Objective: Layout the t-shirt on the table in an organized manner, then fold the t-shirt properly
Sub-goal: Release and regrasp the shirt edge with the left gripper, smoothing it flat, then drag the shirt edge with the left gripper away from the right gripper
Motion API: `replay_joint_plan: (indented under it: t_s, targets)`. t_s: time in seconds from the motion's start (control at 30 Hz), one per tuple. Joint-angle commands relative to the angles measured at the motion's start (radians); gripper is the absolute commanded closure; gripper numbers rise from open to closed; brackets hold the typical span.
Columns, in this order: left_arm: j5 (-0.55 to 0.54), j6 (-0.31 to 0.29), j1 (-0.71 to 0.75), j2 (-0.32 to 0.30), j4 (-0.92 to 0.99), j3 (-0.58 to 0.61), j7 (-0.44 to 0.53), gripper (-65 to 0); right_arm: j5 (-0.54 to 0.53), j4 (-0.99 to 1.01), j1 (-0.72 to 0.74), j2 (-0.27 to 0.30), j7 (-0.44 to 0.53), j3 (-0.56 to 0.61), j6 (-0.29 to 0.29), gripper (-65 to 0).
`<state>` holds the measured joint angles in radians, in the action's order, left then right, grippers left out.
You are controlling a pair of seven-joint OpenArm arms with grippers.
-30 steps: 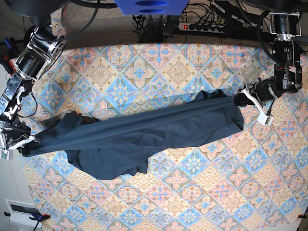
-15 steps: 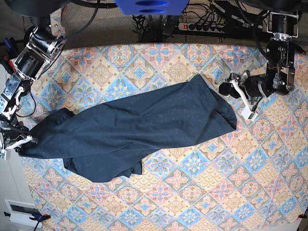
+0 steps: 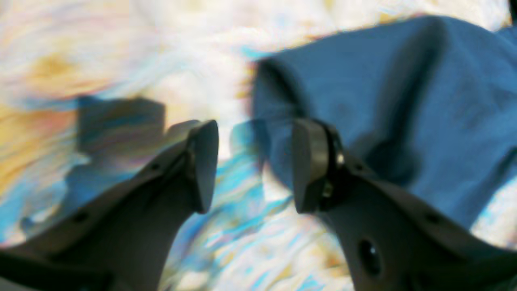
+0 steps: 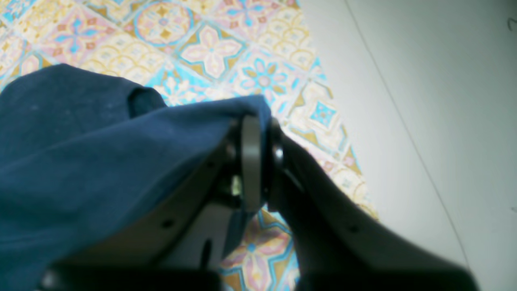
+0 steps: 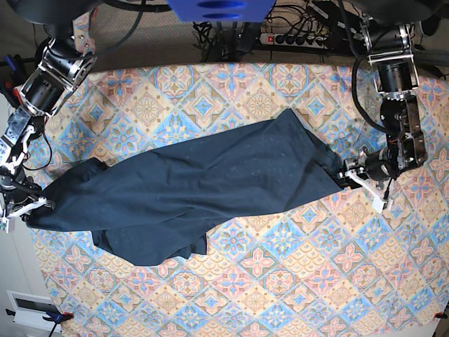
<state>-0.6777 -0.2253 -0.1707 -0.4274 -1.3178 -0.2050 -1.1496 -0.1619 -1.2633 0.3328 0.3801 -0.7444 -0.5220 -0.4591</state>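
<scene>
T-shirt [image 5: 196, 189] layout is the step in hand; folding has not begun. We find the garment lying on the table [image 5: 295, 281] as a long slanted band, bunched and doubled along its lower edge, not yet spread flat.

Right gripper [image 4: 258, 161]: the jaws are pressed together on one end of the fabric, with cloth wrapped over and beside the fingertips. In the base view this gripper [image 5: 28, 208] sits at the table's edge, with the shirt trailing away from it across the pattern.

Left gripper [image 3: 254, 169]: the jaws stand apart with nothing between them. The wrist view is blurred, yet we see patterned cloth through the gap and the shirt's edge just beyond and to one side of one fingertip [image 3: 309, 161]. In the base view the gripper [image 5: 361, 175] sits just beside the shirt's other end.

Next move, in our judgement: the left gripper must take a fresh hold on a corner or hem close ahead of it. We would then draw the two ends apart to flatten the body, and free the bunched lower edge before any fold.
</scene>
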Motion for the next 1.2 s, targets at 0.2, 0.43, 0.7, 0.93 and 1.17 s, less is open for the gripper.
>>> replay_joint_plan:
  t_s: [0.2,0.43,0.7,0.93,1.17]
  targets:
    - [0.214,-0.001,-0.023,0.032,0.002,0.117,0.056,-29.0,-0.014,-0.022,0.025,0.024,0.030,-0.007,0.003,-1.0]
    - [0.402,-0.001,-0.020,0.034,0.005,0.197,0.132,-29.0,-0.014,-0.022,0.025,0.024,0.030,-0.007,0.003,-1.0]
    - [0.490,-0.001,-0.040,0.046,0.110,0.198,0.302,-8.7,-0.015,-0.022,0.025,0.023,0.029,-0.003,0.003,-1.0]
    - [0.591,0.000,-0.132,0.042,0.110,0.189,0.412,0.0,-0.015,-0.022,0.025,0.023,0.029,-0.008,0.003,-1.0]
    - [0.626,0.002,-0.297,0.012,0.119,0.177,0.414,0.0,-0.017,-0.051,0.024,0.024,0.026,-0.010,0.003,-0.9]
